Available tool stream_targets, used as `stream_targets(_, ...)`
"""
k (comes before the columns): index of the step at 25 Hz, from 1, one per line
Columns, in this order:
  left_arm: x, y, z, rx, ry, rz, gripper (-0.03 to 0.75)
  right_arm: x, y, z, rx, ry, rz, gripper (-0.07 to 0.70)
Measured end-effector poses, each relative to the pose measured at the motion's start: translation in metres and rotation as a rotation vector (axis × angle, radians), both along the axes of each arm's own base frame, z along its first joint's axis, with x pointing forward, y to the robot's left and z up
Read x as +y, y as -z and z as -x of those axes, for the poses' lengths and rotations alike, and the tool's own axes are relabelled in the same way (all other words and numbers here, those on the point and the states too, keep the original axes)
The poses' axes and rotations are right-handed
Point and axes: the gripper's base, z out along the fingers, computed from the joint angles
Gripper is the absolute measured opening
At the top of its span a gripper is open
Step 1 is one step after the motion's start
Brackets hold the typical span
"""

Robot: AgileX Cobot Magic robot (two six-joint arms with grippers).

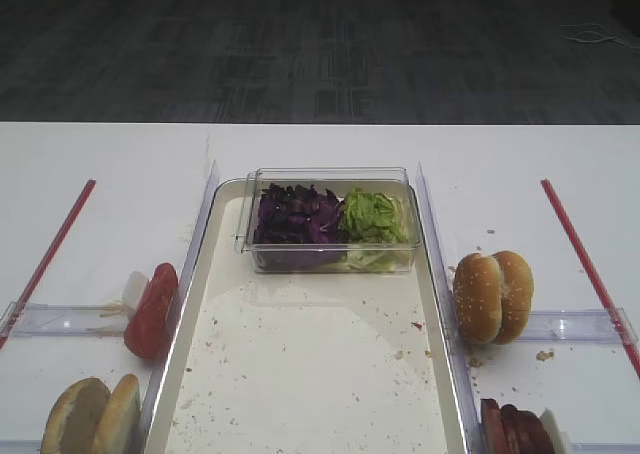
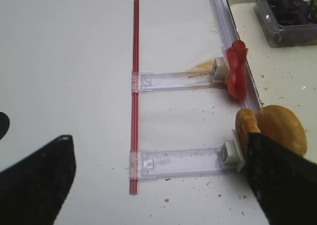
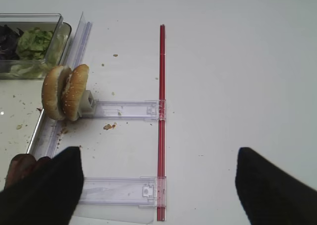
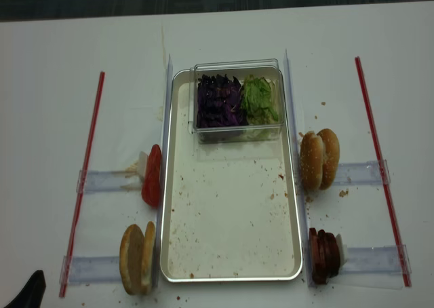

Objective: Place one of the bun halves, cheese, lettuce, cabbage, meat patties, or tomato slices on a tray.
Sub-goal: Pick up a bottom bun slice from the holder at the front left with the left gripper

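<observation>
**Both grippers wide open over the counter, tray bare but for crumbs and a box of cabbage and lettuce**

The left gripper [image 2: 158, 185] hangs with its dark jaws spread wide and nothing between them; its right jaw overlaps the plain bun halves [image 2: 271, 128], which stand on edge at the end of a clear plastic holder [image 2: 178, 161]. Just beyond them the tomato slices [image 2: 236, 69] stand upright at the end of a second holder, beside a red strip [image 2: 134, 96] lying on the white counter [image 2: 64, 61].

The right gripper [image 3: 158, 185] is likewise spread wide and holds nothing. Near its left jaw the meat patties [image 3: 22, 165] sit on edge, and further off the sesame-seeded bun halves [image 3: 65, 92] stand upright.

Between the two sides lies the long cream-white tray [image 4: 230, 213], speckled with crumbs. At its far end a clear plastic box [image 4: 238, 64] holds purple cabbage [image 4: 219, 103] on the left and green lettuce [image 4: 259, 99] on the right.
</observation>
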Motion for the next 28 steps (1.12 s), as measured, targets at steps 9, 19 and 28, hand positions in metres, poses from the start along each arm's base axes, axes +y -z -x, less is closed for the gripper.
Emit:
stream_targets(9, 0.0000, 0.0000, 0.0000, 0.000, 0.000, 0.000, 0.670, 0.0000, 0.0000, 0.0000, 0.000, 0.000, 0.000, 0.650)
stream_targets(19, 0.0000, 0.0000, 0.0000, 0.000, 0.000, 0.000, 0.670, 0.0000, 0.0000, 0.0000, 0.000, 0.000, 0.000, 0.650)
stream_targets(28, 0.0000, 0.0000, 0.0000, 0.000, 0.000, 0.000, 0.670, 0.0000, 0.0000, 0.0000, 0.000, 0.000, 0.000, 0.650)
